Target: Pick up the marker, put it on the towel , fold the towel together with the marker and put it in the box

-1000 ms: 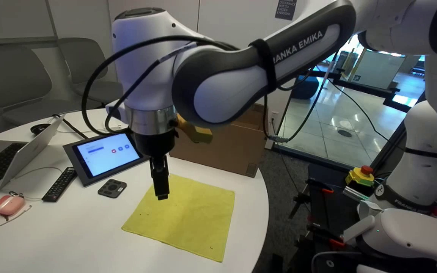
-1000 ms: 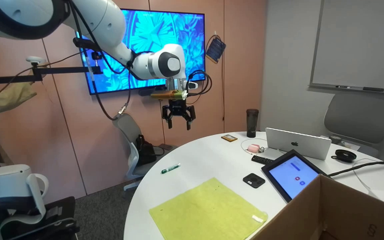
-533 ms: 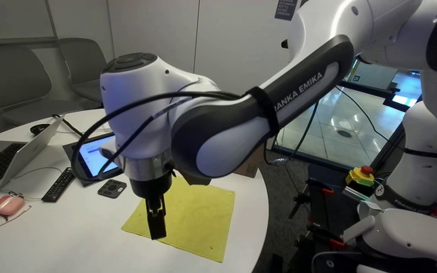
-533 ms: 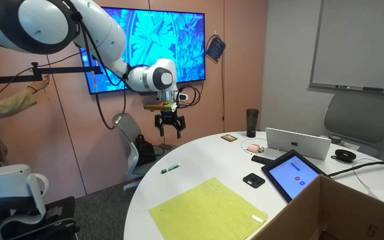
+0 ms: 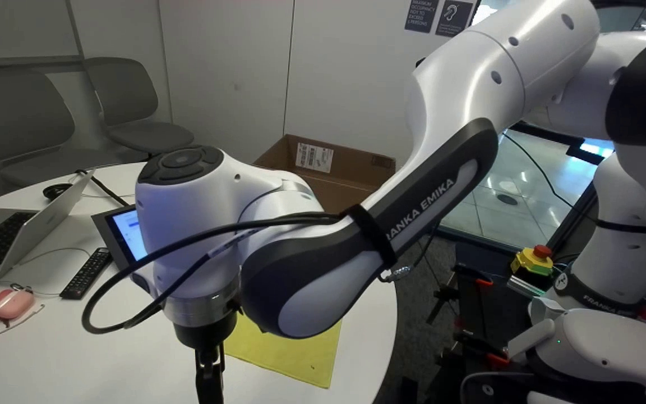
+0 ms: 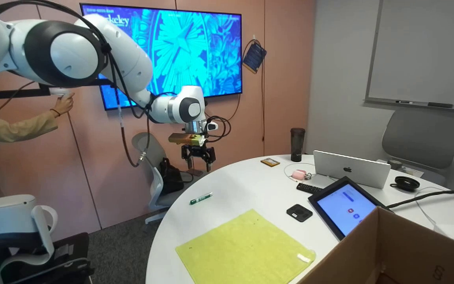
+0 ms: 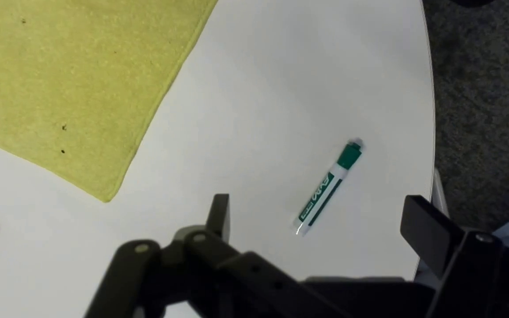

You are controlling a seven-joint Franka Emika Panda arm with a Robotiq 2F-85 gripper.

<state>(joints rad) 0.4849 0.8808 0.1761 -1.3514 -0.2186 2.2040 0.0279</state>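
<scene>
Presumably I'm at the pick-up, end effector (image 6: 199, 167) spread, and should next twist and lower it astride the marker (image 7: 325, 192).

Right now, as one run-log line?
pincer: open, empty | marker: lying on table, off towel | towel: flat, unfolded | box: open-topped | next, likely: grasp marker

My arm (image 5: 469, 73) is white; dark panel (image 5: 419, 209) lettered FRANKA EMIKA, black cable (image 5: 188, 238), silver wrist ring (image 5: 199, 307), black gripper (image 6: 199, 165).
</scene>
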